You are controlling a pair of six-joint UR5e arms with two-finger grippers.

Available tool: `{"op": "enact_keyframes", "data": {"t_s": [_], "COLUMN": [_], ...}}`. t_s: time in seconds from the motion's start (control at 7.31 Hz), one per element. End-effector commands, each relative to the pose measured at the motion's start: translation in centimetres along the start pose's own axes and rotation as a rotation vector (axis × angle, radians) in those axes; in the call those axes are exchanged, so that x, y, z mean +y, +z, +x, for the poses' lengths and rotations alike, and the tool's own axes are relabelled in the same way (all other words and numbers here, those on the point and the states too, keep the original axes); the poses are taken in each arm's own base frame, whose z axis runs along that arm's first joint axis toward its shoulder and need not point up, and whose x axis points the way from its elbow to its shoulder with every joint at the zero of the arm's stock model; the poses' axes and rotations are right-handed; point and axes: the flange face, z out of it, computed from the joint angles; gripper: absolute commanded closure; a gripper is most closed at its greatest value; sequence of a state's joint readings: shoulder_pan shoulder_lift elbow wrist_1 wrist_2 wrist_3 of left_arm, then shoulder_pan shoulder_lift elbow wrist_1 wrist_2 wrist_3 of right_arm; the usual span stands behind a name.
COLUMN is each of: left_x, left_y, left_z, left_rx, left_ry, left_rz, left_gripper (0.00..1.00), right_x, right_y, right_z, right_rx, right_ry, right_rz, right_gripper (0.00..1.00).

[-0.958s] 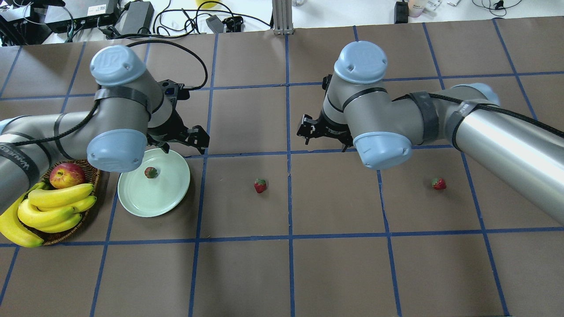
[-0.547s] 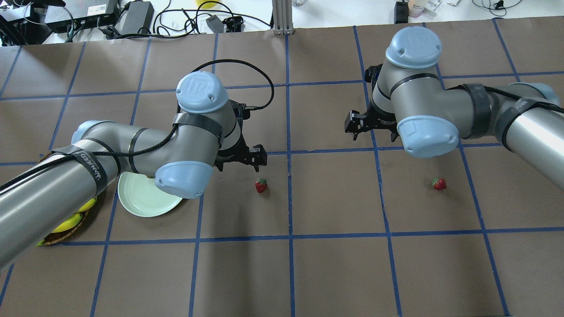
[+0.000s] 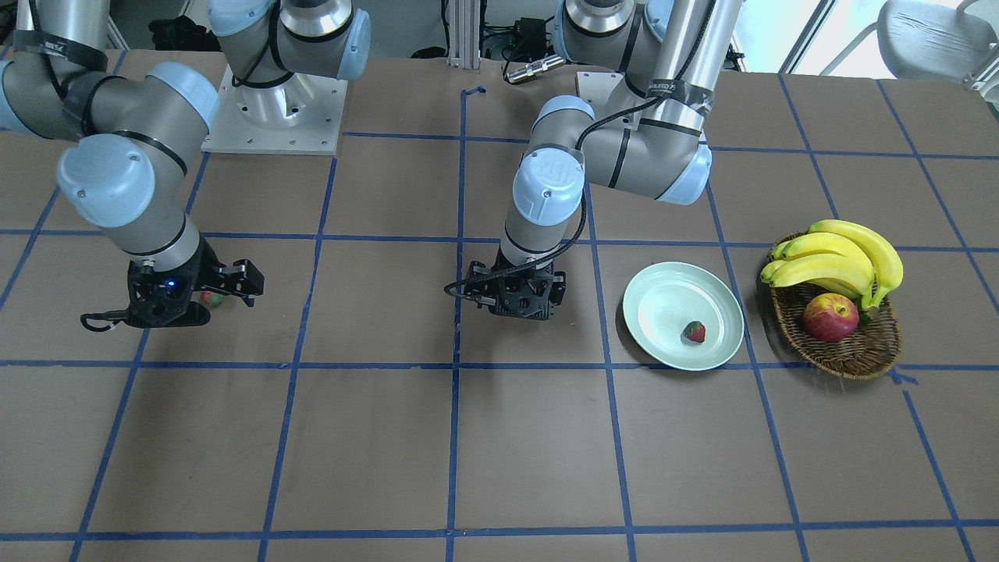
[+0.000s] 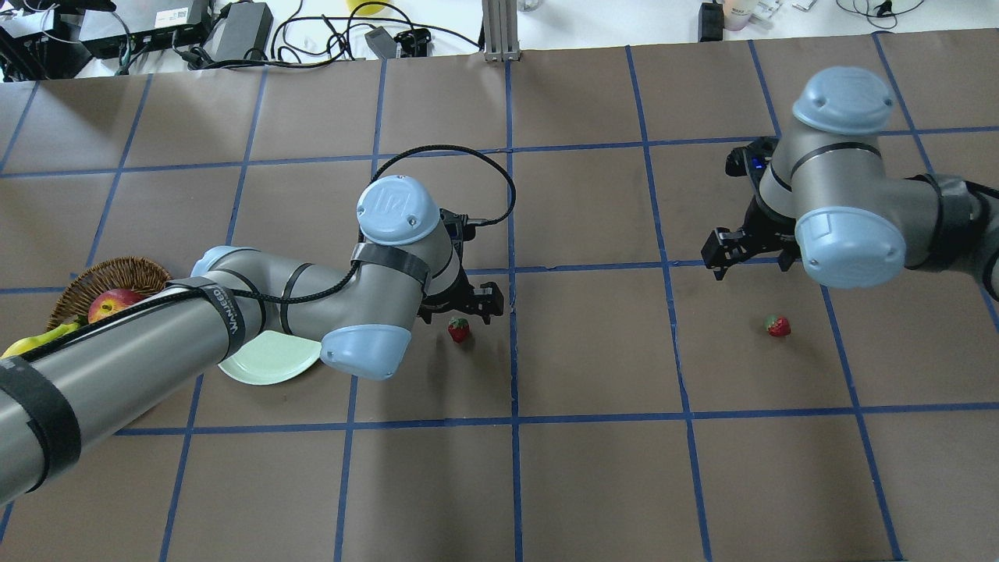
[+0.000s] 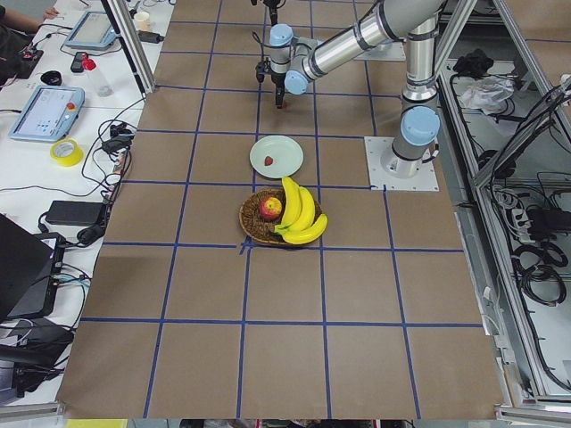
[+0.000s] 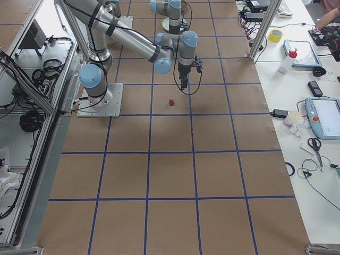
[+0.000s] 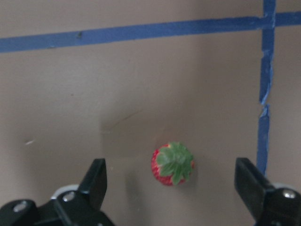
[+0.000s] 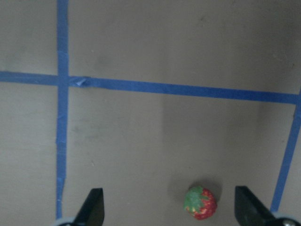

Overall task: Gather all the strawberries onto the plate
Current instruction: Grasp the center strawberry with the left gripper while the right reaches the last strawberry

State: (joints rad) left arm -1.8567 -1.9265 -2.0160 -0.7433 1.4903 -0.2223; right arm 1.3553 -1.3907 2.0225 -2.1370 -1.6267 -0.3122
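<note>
— What has moved?
— My left gripper (image 4: 462,308) has swung off the plate (image 4: 269,363) to frame centre, jaws spread over the middle strawberry (image 4: 459,330). My right gripper (image 4: 749,254), spread and empty, hangs upper right near the right-side strawberry (image 4: 777,325). The third strawberry (image 3: 694,332) lies on the plate.

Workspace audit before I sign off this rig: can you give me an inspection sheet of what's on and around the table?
Surface: brown paper table with blue tape grid.
Job's things: one strawberry on the plate; second strawberry on the table below the left gripper; third strawberry on the table near the right gripper.
Clutter: wicker basket holding bananas and an apple.
Grippers: both open, holding nothing.
Cables: black cable loops off the left wrist.
Surroundings: electronics and leads beyond the table's far edge.
</note>
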Motion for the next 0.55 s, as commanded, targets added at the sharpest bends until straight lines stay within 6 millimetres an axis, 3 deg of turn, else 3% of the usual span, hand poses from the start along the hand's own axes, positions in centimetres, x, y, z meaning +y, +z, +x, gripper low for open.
{"op": "enact_keyframes", "data": {"t_s": [0.0, 0.14, 0.27, 0.41], "left_x": [-0.1, 0.0, 0.4, 0.6], "left_y": [0.8, 0.6, 0.8, 0.9], "left_z": [0.1, 0.1, 0.2, 0.1], "left_rx": [0.008, 0.008, 0.008, 0.005], "left_ry": [-0.024, -0.022, -0.030, -0.029], "left_rz": [-0.004, -0.002, -0.011, -0.015], "left_gripper": [0.45, 0.65, 0.75, 0.98], "right_x": [2.8, 3.5, 4.4, 4.5], "right_y": [3.5, 5.1, 6.7, 7.0], "right_z": [4.9, 4.4, 3.9, 3.8], "right_rx": [-0.068, -0.068, -0.053, -0.050], "right_ry": [0.001, -0.039, -0.043, -0.046], "right_rz": [-0.012, 0.041, 0.072, 0.078], "right_gripper": [0.04, 0.05, 0.05, 0.05]}}
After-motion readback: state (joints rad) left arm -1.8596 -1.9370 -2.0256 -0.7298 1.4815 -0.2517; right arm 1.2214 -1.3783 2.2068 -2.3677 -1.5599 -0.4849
